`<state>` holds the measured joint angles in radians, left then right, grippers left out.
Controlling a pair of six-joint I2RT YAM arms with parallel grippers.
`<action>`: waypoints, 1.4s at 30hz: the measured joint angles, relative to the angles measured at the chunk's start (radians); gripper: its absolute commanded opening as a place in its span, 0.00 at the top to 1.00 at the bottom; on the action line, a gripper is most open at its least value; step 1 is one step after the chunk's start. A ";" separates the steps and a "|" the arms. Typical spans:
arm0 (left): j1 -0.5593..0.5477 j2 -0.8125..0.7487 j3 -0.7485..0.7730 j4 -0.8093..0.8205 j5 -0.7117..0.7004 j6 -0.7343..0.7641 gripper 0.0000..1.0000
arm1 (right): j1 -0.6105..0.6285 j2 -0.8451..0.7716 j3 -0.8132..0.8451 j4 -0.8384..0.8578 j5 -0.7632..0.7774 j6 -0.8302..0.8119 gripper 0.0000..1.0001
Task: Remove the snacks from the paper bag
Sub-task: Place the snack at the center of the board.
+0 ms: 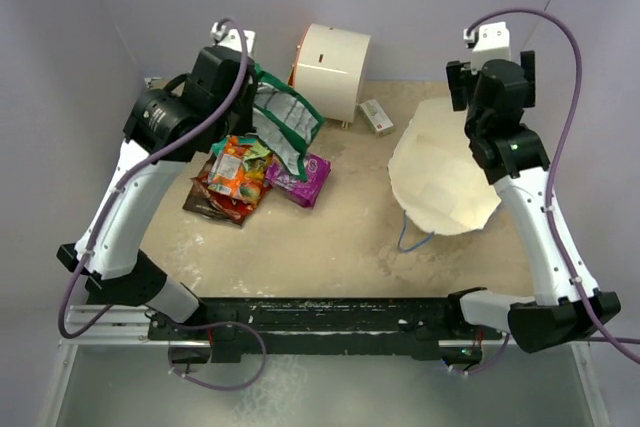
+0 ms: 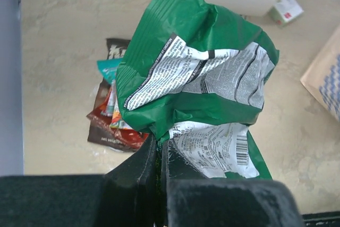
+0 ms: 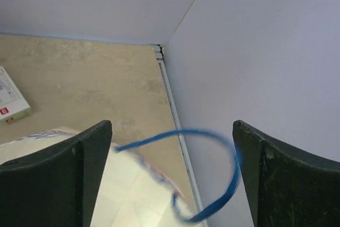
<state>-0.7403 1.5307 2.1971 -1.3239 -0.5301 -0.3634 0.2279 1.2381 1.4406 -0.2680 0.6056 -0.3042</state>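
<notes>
Left gripper (image 2: 159, 150) pinches a crinkled, glossy green-and-white packet (image 2: 196, 78); right gripper (image 3: 171, 131), spread wide, hangs over the paper bag (image 1: 430, 137) beside the right wall (image 3: 265, 51).

The crumpled green-and-white glossy packet (image 2: 196, 78) carries blocks of fine black print and a barcode (image 2: 242, 145), all too small to read. No other wording is legible.

On my tabletop (image 1: 330, 247) the snack pile (image 1: 235, 177) lies left and the paper bag (image 1: 440, 177) right, well apart. My left claw (image 2: 161, 150) pinches a packet (image 1: 285, 117) just behind the pile. A drum (image 1: 330, 67) stands at the back, a small box (image 1: 377, 117) beside it (toward the bag). My right claw (image 3: 171, 126) hangs over the bag's far rim.
</notes>
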 measured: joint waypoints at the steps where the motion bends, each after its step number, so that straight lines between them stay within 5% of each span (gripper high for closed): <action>1: 0.037 0.005 0.000 -0.008 0.014 -0.014 1.00 | 0.000 -0.002 0.023 -0.020 0.005 0.013 0.01; 8: 0.237 0.031 -0.050 -0.022 0.143 -0.127 1.00 | 0.000 -0.049 0.128 -0.139 0.005 0.077 0.01; 15: 0.291 0.041 -0.136 0.019 0.241 -0.238 1.00 | 0.000 -0.039 0.103 -0.154 -0.012 0.078 0.09; 20: 0.383 0.021 -0.302 0.095 0.334 -0.334 1.00 | 0.000 -0.042 0.075 -0.153 -0.138 0.096 0.22; 23: 0.436 0.008 -0.382 0.126 0.372 -0.364 1.00 | 0.004 -0.066 0.051 -0.155 -0.341 0.146 0.24; 30: 0.515 -0.027 -0.472 0.203 0.391 -0.395 1.00 | 0.195 -0.214 -0.108 -0.169 -0.687 0.285 0.24; 42: 0.610 -0.188 -0.795 0.465 0.393 -0.570 1.00 | 0.497 -0.209 -0.087 -0.388 -0.779 0.277 0.24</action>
<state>-0.1307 1.3430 1.4017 -0.8589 -0.1375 -0.9329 0.7246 1.0294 1.3540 -0.6559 -0.1730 -0.0269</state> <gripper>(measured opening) 0.056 0.764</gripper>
